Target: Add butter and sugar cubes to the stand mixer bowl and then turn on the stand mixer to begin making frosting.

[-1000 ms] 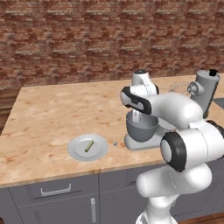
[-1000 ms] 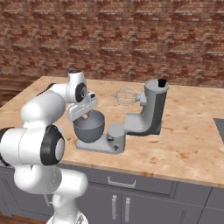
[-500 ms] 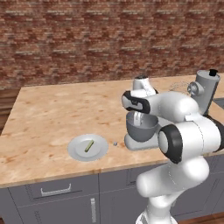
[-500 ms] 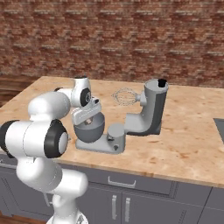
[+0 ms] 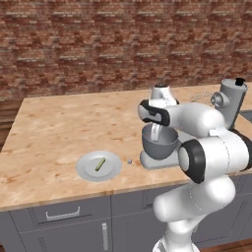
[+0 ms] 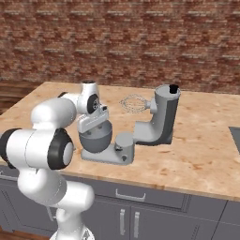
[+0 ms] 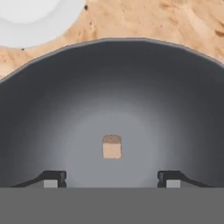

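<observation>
Smooth matt grey metal stand mixer bowl (image 7: 52,113) on a mottled wood-grain counter (image 5: 64,128), rough brick wall (image 5: 98,44) behind

A small tan cube (image 7: 112,146) lay on the floor of the deep grey metal bowl (image 7: 57,100); the claw (image 7: 112,178) hung spread above it.
</observation>
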### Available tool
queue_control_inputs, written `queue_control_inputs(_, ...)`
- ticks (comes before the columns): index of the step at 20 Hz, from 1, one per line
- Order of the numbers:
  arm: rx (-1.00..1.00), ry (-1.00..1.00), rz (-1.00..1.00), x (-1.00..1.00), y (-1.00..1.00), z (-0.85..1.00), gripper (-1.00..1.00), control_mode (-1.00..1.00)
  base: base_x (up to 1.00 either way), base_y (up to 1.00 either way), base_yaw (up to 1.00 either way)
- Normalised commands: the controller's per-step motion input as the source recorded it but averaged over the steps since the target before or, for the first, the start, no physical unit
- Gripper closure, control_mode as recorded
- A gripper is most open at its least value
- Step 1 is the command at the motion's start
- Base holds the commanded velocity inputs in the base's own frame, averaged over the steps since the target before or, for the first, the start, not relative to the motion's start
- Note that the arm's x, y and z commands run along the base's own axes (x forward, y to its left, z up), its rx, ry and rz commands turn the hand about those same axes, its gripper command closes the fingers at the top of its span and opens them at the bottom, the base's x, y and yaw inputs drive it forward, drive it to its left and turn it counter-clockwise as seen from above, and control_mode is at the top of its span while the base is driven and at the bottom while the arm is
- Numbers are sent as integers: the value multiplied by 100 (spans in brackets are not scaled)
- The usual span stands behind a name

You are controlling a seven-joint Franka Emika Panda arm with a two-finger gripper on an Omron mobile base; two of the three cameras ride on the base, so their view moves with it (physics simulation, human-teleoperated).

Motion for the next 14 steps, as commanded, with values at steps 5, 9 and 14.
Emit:
queue_control_inputs(5, 12, -7, 0, -25, 18, 67, -100, -100, 0, 0, 0)
queue_control_inputs(9, 5, -3, 0, -22, 39, 89, -100, -100, 0, 0, 0)
queue_control_inputs(14, -3, 2, 6, -35, 64, 42, -100, -100, 0, 0, 0)
